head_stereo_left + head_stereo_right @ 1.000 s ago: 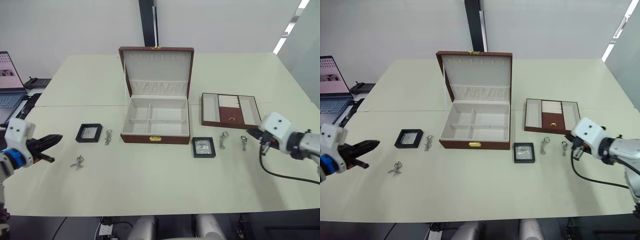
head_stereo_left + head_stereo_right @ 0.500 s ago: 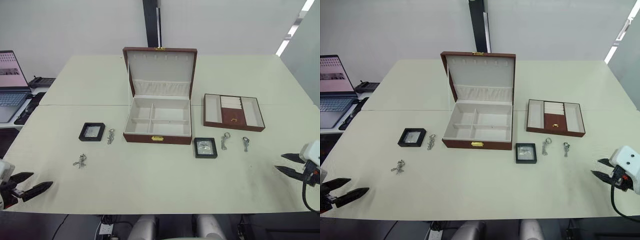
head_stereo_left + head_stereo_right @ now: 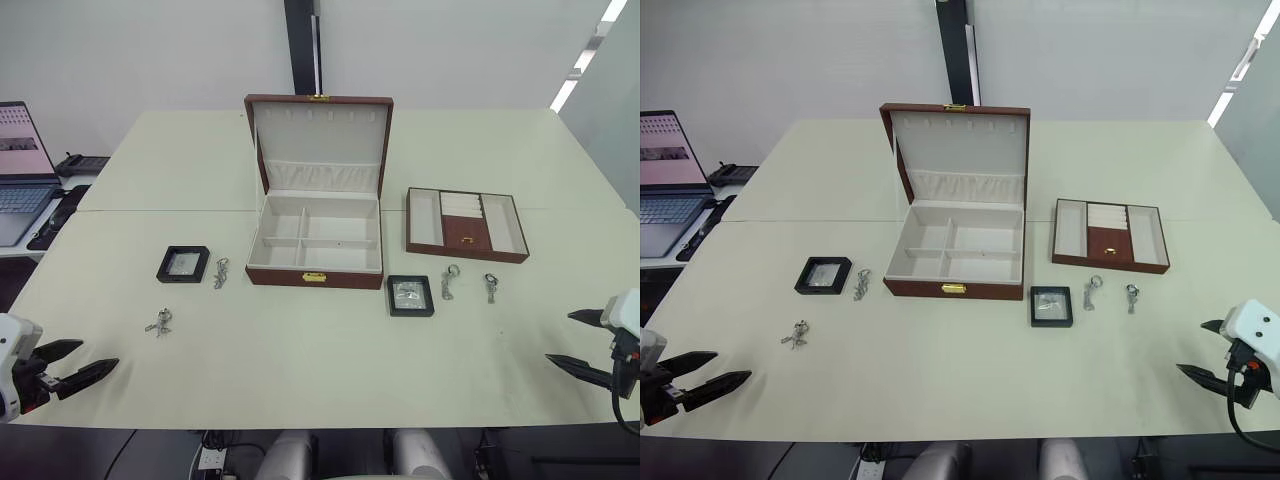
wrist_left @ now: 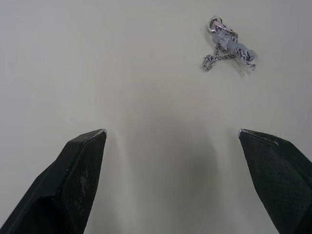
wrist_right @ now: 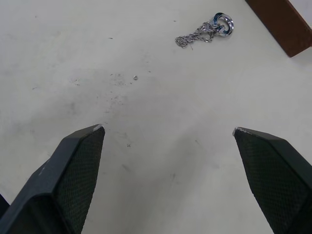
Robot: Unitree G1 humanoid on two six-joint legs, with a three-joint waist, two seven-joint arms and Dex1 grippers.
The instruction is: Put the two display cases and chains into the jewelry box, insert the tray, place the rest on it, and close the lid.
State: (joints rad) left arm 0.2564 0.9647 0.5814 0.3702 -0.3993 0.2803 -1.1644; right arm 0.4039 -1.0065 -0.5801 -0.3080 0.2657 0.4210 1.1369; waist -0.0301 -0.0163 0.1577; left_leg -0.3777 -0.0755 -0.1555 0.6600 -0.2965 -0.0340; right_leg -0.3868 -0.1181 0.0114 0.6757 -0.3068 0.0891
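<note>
No text, label, brand, number or sign is showing legibly anywhere. The laptop [image 3: 18, 170] at the far left edge is displaying a bright screen, but whatever it is showing is too small to read. The jewelry box [image 3: 316, 235], the tray [image 3: 465, 224] and the two display cases [image 3: 183, 264] [image 3: 410, 295] on the bench [image 3: 330, 350] are carrying no readable markings.

You face a pale cream table [image 3: 320, 390] against a plain white wall [image 3: 150, 50]. At twelve o'clock a dark vertical post [image 3: 298, 45] rises; at ten o'clock sits an open laptop [image 3: 20, 170].
</note>
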